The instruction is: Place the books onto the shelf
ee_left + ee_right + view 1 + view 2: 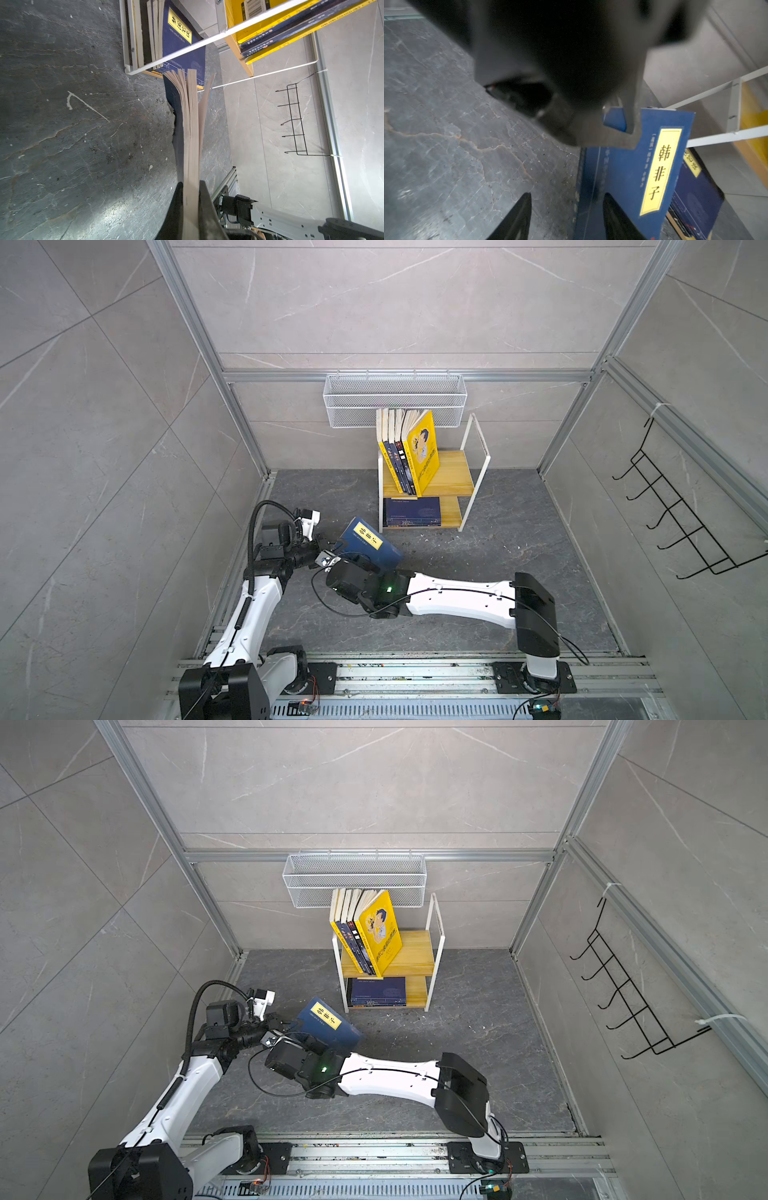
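Observation:
A navy book with a yellow title label [368, 543] [328, 1025] hangs tilted above the floor, left of the shelf [453, 472] [411, 955]. My left gripper [328, 554] [191, 185] is shut on its page edge [191, 135]. My right gripper [566, 195] is open at the book's spine side [633, 166], one finger over the cover, the other over the floor. Several books [409, 452] lean upright on the shelf's upper board. A flat navy stack [411, 512] lies on the lower board.
A white wire mesh basket [395, 400] hangs on the back wall just above the standing books. A black wire hook rack [681, 522] is on the right wall. The right half of the upper board is bare wood. The left gripper's dark body [560, 52] fills the upper right wrist view.

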You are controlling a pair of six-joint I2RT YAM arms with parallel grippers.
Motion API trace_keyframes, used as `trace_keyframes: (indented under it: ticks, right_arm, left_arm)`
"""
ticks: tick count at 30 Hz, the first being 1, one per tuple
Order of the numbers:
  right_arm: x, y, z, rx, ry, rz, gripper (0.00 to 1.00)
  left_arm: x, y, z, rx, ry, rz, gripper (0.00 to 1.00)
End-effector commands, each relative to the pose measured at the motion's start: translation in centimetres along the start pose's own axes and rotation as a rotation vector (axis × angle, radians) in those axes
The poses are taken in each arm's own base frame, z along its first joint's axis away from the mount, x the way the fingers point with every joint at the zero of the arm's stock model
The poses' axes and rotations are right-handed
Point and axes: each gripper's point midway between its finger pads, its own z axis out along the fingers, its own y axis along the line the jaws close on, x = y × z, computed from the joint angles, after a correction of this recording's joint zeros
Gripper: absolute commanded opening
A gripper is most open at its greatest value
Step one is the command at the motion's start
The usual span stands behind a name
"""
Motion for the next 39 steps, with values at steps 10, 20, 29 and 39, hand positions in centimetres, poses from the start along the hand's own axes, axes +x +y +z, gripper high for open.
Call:
trace_keyframes:
  ticks: [10,20,29,39]
  right_arm:
    - [3.8,-3.2,0.8,0.226,0.158,-0.1,0.04]
    - [6.3,-4.5,-0.3,0.22,0.151,-0.111,0.0]
    - [7.3,-5.7,-2.4,0.117,0.083,-0.111,0.0]
    - [6.6,-2.8,-1.2,-0.079,0.007,0.052,0.4]
  left_arm:
    - [-0.5,-2.1,-0.8,0.06,-0.022,0.051,0.0]
    - [-0.7,-1.7,-0.9,0.047,-0.038,0.061,0.22]
    - [-1.0,-1.6,-1.3,0.031,-0.05,0.072,0.12]
    - [-1.4,3.7,-2.0,-0.255,-0.084,0.17,0.45]
